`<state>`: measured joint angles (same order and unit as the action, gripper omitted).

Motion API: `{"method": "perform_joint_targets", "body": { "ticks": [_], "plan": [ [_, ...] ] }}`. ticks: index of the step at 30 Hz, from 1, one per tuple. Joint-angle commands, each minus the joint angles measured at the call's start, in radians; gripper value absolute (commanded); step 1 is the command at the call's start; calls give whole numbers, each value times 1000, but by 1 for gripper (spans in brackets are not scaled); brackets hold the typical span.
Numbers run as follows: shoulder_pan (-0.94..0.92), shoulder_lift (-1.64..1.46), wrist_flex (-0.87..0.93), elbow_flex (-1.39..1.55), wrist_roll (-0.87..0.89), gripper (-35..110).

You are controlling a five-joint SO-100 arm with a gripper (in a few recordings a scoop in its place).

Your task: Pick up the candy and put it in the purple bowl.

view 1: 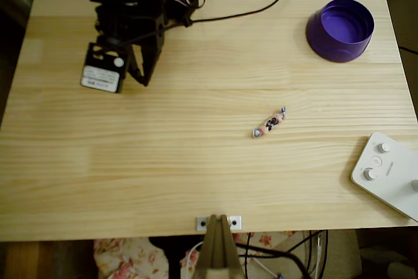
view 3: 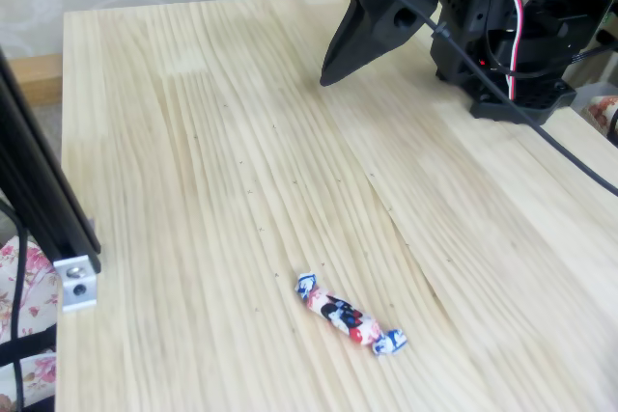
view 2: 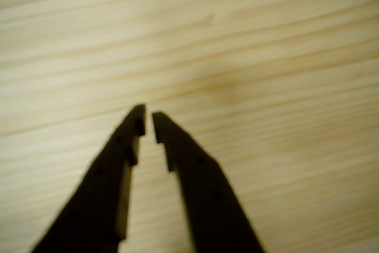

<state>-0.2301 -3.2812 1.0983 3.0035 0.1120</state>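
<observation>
— On the table (view 1: 196, 161), overhead view, far left?
— Black gripper (view 1: 142, 80), fingers nearly together with a thin gap, pinching nothing, above bare wood.
— Centre?
— Candy (view 1: 270, 123), lying flat, well apart from the gripper.
— Right?
— Purple bowl (view 1: 339, 31), upper corner; white device (view 1: 388, 171) with knobs, lower edge.

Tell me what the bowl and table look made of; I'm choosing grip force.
The purple bowl looks like smooth moulded plastic: thick walls, even colour, soft sheen. The table looks like pale, matte wood, with grain lines running along joined boards; solid or veneer, I cannot tell.
</observation>
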Motion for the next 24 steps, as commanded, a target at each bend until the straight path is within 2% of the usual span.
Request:
{"method": "perform_joint_targets", "body": {
  "ticks": [1, 4, 24],
  "plan": [
    [-15, -18, 9, -17, 5, -1],
    [41, -18, 6, -17, -52, -1],
    [31, -18, -21, -12, -61, -1]
  ]
}}
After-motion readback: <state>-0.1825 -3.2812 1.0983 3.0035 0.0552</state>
